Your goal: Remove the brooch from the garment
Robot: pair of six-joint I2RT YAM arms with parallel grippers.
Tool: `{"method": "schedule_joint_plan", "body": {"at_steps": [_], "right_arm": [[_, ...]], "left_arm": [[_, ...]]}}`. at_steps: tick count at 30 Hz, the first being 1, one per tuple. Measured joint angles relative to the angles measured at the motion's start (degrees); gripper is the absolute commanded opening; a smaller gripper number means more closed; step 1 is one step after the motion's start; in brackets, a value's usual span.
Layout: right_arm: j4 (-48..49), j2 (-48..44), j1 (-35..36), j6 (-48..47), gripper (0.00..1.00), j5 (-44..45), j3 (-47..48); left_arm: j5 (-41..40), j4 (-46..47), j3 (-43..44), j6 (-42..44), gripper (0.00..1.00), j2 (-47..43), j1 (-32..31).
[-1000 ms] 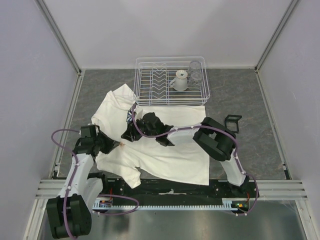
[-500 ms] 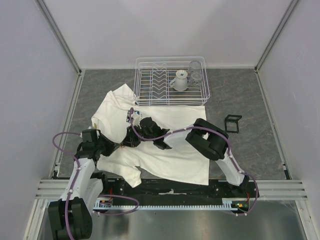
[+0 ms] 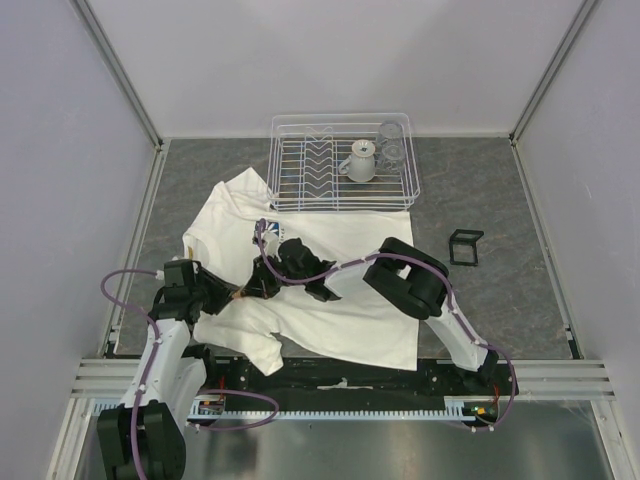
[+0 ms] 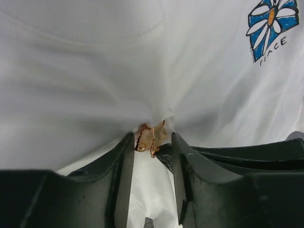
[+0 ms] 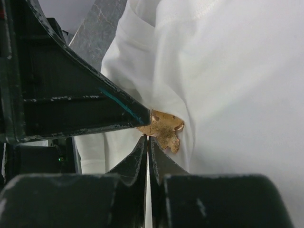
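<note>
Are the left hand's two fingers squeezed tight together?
No, the left gripper stands open, the gold leaf pin showing in the gap between its fingers.

Sm. orange-gold leaf brooch (image 5: pixel 164 129) on bunched white tee (image 3: pixel 340 315) w/ blue daisy logo (image 4: pixel 271 26).

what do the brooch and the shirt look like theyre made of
The brooch looks like thin metal, coppery-gold with a slight shine. The right wrist view shows a fine mesh-like texture and cut leaf-shaped edges. The shirt looks like soft knit fabric, probably cotton, in matte white. It wrinkles and puckers around the brooch, shows a stitched seam, and carries a flat printed daisy logo.
</note>
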Motion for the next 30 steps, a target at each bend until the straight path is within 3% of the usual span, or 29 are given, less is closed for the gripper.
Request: {"method": "schedule_joint_plan", "body": {"at_steps": [3, 8, 21, 30], "right_arm": [[-0.13, 0.7, 0.04, 0.22, 0.04, -0.39, 0.0], [-0.07, 1.27, 0.11, 0.76, 0.04, -0.81, 0.0], [0.2, 0.94, -0.15, 0.39, 0.4, -0.68, 0.0], [-0.83, 0.09, -1.92, -0.07, 0.43, -0.46, 0.04]], "left_arm": [[-1.14, -0.28, 0.0, -1.14, 0.5, -0.09, 0.0], [-2.36, -0.35, -1.16, -3.17, 0.45, -1.68, 0.0], [-2.67, -1.05, -2.32, -4.72, 0.39, -3.85, 0.0], [-2.86, -3.45, -1.73, -4.72, 0.4, -4.59, 0.0]]}}
